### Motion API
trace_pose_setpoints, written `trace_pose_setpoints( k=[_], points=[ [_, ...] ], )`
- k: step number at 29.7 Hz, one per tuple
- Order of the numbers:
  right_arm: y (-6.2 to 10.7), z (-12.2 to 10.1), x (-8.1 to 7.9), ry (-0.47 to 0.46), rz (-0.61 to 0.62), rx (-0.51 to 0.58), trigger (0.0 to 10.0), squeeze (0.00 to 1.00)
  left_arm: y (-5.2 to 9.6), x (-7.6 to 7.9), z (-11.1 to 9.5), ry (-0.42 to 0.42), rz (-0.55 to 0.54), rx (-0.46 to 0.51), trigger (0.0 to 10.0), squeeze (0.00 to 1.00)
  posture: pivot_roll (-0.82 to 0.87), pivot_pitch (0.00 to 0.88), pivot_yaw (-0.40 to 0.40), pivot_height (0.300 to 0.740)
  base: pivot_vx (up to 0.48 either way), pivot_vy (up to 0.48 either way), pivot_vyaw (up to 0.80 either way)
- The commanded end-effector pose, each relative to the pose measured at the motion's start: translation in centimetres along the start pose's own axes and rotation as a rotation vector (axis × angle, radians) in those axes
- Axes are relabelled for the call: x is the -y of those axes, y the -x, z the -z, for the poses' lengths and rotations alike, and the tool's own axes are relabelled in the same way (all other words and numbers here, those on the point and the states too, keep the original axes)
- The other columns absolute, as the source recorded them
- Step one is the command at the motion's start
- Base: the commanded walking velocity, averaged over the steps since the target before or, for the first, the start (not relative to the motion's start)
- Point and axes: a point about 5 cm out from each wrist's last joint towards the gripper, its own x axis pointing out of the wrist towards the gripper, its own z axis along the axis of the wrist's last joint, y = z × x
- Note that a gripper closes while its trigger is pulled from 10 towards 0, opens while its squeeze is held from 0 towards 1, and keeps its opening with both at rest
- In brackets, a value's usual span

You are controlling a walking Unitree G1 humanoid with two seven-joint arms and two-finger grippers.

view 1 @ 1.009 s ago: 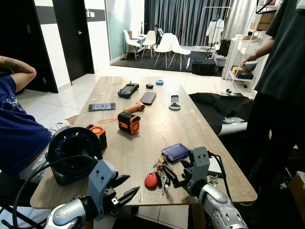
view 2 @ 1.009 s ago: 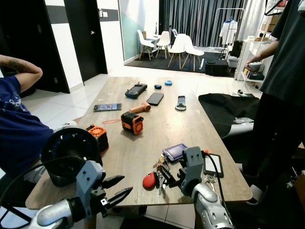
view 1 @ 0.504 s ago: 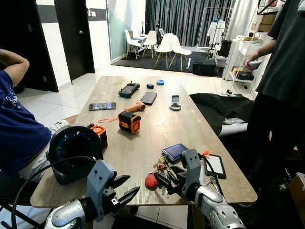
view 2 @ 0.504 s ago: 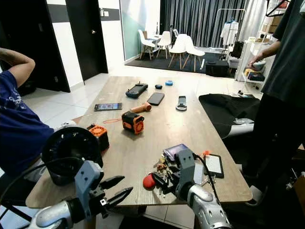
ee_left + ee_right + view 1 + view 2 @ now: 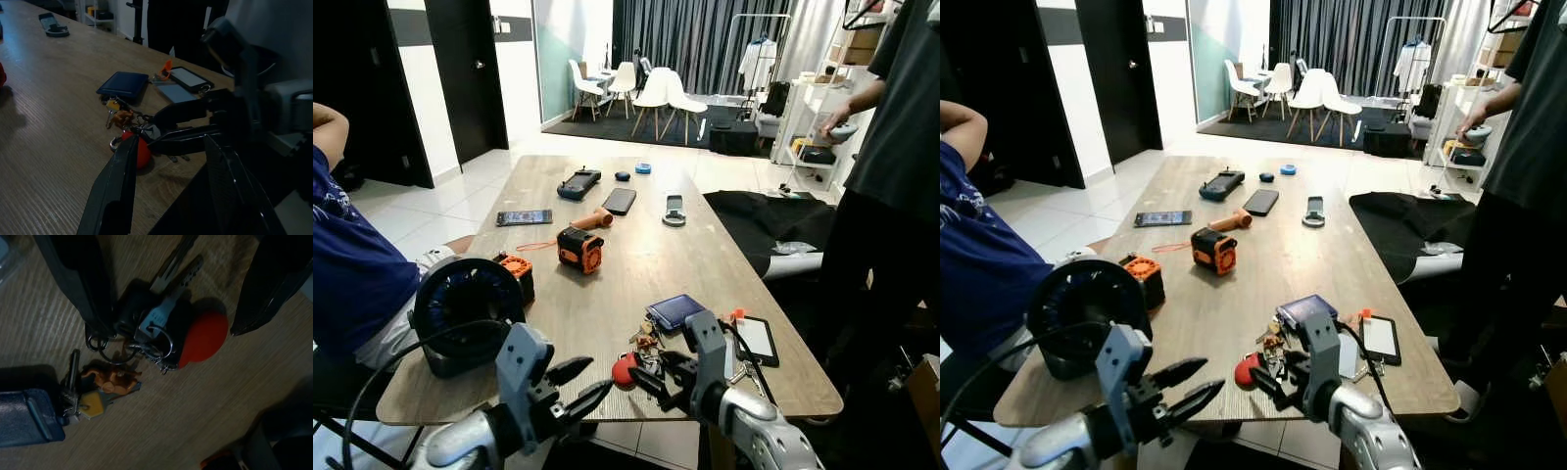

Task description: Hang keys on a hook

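Red-tagged keys (image 5: 161, 333) lie on the wooden surface (image 5: 636, 264), just beside the blue wallet (image 5: 674, 311). Right gripper (image 5: 171, 298) is spread, straddling the keys. Left gripper (image 5: 579, 384), spread, hovers off the surface edge near the keys.

Standing person (image 5: 891, 186) cut off at frame edge; small table items (image 5: 629, 173) indistinct.

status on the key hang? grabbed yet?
Done: right gripper has reached the key bunch with the red fob near the table's front edge. In hand: its fingers are open either side of the bunch, not closed. Left: grasp, lift, hang on a hook. Left gripper is open, idle.
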Motion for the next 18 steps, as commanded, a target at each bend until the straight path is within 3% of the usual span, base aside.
trace_pose_setpoints(
  k=[1,8,9,13,14,18],
  points=[
    [0.2,0.4,-0.2,0.003,-0.007,-0.040,10.0,0.00,-0.2,0.0,0.3,-0.010,-0.016,-0.005,10.0,0.00,0.07,0.031,-0.027,0.740,0.000,0.000,0.00],
    [0.5,1.2,-0.1,-0.053,0.018,-0.085,10.0,0.00,-0.4,0.1,0.3,-0.004,-0.014,-0.006,10.0,0.00,0.06,0.025,-0.028,0.740,0.000,0.000,0.00],
    [0.7,1.6,0.2,-0.104,0.037,-0.101,10.0,0.00,-0.5,0.2,0.3,0.002,-0.006,-0.003,10.0,0.00,0.06,0.023,-0.029,0.740,0.000,0.000,0.00],
    [0.8,1.8,0.3,-0.137,0.048,-0.104,10.0,0.00,-0.5,0.2,0.3,0.003,-0.007,0.004,10.0,0.00,0.07,0.021,-0.030,0.740,0.000,0.000,0.00],
    [0.9,1.6,0.3,-0.185,0.054,-0.094,10.0,0.00,-0.5,0.2,0.3,0.012,-0.010,0.014,10.0,0.00,0.07,0.018,-0.029,0.740,0.000,0.000,0.00],
    [0.9,1.4,0.4,-0.187,0.057,-0.092,10.0,0.00,-0.5,0.3,0.3,0.012,-0.008,0.016,10.0,0.00,0.07,0.016,-0.029,0.740,0.000,0.000,0.00]
  ],
)
